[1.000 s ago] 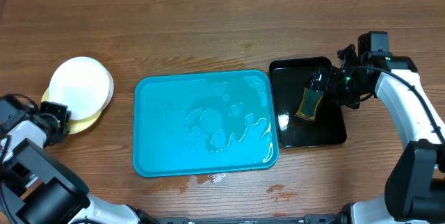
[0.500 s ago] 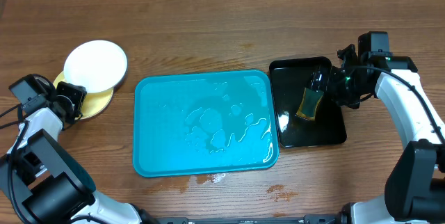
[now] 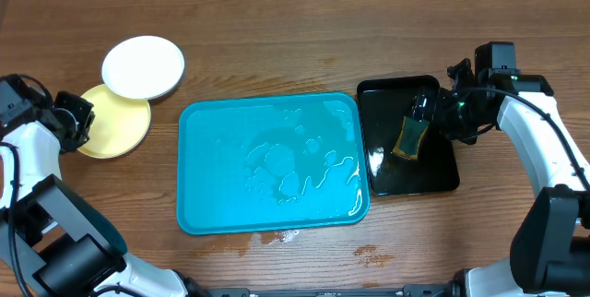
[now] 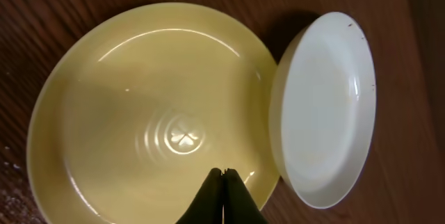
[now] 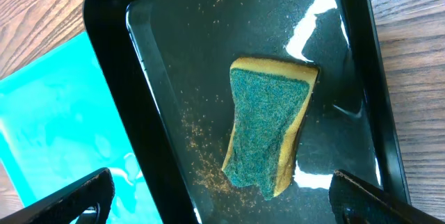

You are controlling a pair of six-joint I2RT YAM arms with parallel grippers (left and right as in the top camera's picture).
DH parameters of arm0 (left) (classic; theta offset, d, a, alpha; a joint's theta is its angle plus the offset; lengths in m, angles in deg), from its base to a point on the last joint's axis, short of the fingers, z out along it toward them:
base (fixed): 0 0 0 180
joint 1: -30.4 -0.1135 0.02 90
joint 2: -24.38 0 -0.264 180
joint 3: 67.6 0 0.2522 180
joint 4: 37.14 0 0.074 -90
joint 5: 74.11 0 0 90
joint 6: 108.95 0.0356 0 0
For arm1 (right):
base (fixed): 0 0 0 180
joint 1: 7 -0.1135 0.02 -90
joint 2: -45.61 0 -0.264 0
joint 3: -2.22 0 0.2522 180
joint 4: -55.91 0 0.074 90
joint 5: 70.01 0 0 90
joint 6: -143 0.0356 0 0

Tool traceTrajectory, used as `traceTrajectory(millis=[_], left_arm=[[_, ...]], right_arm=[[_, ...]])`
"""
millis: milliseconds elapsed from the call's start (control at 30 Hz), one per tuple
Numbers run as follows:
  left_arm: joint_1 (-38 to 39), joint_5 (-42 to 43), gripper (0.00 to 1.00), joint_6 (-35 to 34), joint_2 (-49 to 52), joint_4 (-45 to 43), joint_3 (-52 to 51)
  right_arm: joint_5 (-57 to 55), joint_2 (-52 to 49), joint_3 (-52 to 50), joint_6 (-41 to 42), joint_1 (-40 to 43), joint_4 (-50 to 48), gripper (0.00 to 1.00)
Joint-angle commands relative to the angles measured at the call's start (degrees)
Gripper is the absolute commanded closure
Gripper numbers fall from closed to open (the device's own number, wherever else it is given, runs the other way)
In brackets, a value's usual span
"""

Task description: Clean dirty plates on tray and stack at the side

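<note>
Two plates [image 3: 143,66] overlap (left gripper [image 4: 223,175] mostly cropped).

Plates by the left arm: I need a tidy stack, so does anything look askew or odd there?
Yes. The white plate is not centred on the yellow plate. It overlaps only that plate's rim and, in the left wrist view, appears tilted, resting on the rim. It is not a neat stack.

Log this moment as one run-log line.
tray: wet, bare | white plate: overlapping yellow plate rim | left hand: shut, empty | right hand: open above sponge
</note>
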Motion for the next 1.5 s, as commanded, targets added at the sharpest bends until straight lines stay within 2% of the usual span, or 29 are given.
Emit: traceTrajectory(millis=[0, 100, 333, 767, 933, 1167, 1467], left_arm=[[3.6, 1.9, 0.96, 1.6, -0.7, 0.0, 3.1], [8.6, -1.7, 0.96, 1.8, -0.6, -0.3, 4.9], [19.3, -20.4, 0.96, 2.2, -0.2, -2.5, 6.4], [18.4, -18.2, 0.96, 3.3, 10.2, -3.9, 6.4], [16.7, -18.2, 0.96, 3.3, 11.1, -3.1, 6.4], [15.6, -18.4, 0.96, 3.3, 11.0, 1.6, 6.4], [14.6, -23.9, 0.96, 3.3, 11.0, 7.7, 6.5]], right_arm=[[0.3, 0.9, 1.0, -0.3, -0.1, -0.3, 0.00], [0.3, 0.9, 1.0, -0.3, -0.1, -0.3, 0.00], [0.3, 0.9, 1.0, -0.3, -0.1, -0.3, 0.00], [0.3, 0.9, 1.0, -0.3, -0.1, -0.3, 0.00], [0.3, 0.9, 1.0, -0.3, -0.1, -0.3, 0.00], [0.3, 0.9, 1.0, -0.3, -0.1, -0.3, 0.00], [0.3, 0.9, 1.0, -0.3, -0.1, -0.3, 0.00]])
